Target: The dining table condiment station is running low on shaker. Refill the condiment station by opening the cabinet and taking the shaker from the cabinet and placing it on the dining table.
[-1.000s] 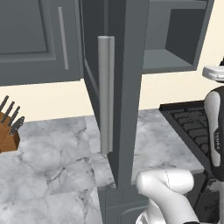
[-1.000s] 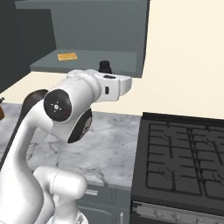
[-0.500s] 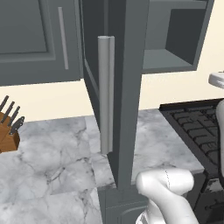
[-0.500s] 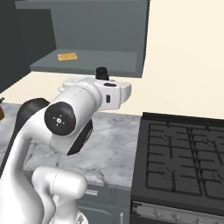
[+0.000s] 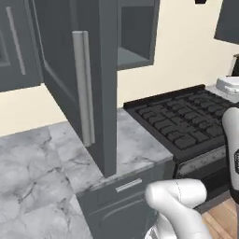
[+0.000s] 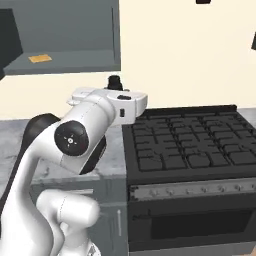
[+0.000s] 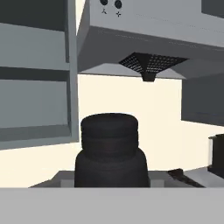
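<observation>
Shaker [image 7: 110,151] sat right at the base of the hand view, a ribbed black top over a rounded body, close between the fingers; the tips themselves were hidden, so the gripper [image 7: 110,181] looked clamped on it at partial width. From the right base camera only its small black top [image 6: 115,81] poked up above the white hand, held in the air above the marble counter [image 6: 114,150] beside the stove [image 6: 190,150]. That view also showed the cabinet's open shelf [image 6: 65,60] with a yellow item [image 6: 39,58] on it. The left base camera instead showed the cabinet door [image 5: 74,79] swung wide, its silver bar handle [image 5: 84,88] facing forward. A range hood [image 7: 148,48] appeared in the hand view.
</observation>
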